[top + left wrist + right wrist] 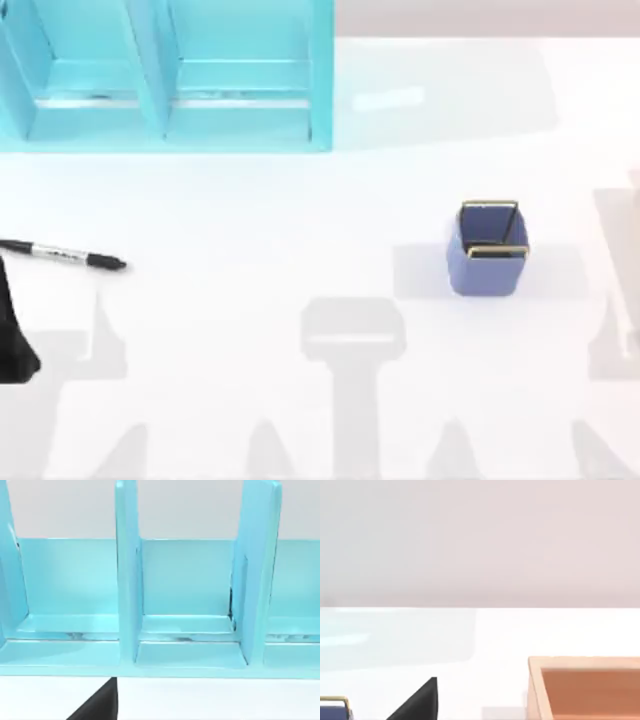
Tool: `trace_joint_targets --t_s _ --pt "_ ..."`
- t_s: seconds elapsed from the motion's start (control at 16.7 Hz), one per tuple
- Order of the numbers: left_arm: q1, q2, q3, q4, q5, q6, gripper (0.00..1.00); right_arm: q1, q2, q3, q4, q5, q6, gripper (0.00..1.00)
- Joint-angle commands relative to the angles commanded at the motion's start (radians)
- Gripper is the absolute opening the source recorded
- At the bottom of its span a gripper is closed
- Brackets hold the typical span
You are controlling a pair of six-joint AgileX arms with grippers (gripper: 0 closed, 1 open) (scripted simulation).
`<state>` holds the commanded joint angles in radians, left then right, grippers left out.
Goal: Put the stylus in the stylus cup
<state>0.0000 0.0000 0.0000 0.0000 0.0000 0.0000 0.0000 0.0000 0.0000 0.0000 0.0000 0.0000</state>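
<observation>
The stylus [68, 255] lies flat on the white table at the far left, its black cap pointing right. The stylus cup [488, 252], a small periwinkle-blue cup with a gold wire rim, stands upright right of centre, far from the stylus; one corner of the stylus cup [334, 710] shows in the right wrist view. A dark part of my left arm [14, 335] sits at the left edge, just in front of the stylus and apart from it. A black wedge of my left gripper [97, 706] faces the shelf. A like wedge of my right gripper [417, 704] shows beside the cup.
A large turquoise shelf unit [165, 75] with upright dividers [127, 580] stands at the back left, behind the stylus. A tan wooden box [536, 690] sits on the table in the right wrist view.
</observation>
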Motion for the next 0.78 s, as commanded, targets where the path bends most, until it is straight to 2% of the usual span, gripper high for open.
trace_joint_targets --t_s 0.18,0.36,0.54,0.78 --pt "0.003 0.012 0.004 0.008 0.003 -0.012 1.0 0.0 0.0 0.0 0.0 0.0 0.0 1.0" --pt "0.021 0.108 0.03 0.063 0.027 -0.107 1.0 0.0 0.0 0.0 0.0 0.0 0.0 1.0" --pt "0.047 0.3 0.069 0.15 0.073 -0.286 1.0 0.0 0.0 0.0 0.0 0.0 0.0 1.0" --pt "0.085 0.672 0.125 0.286 0.156 -0.597 1.0 0.0 0.0 0.0 0.0 0.0 0.0 1.0"
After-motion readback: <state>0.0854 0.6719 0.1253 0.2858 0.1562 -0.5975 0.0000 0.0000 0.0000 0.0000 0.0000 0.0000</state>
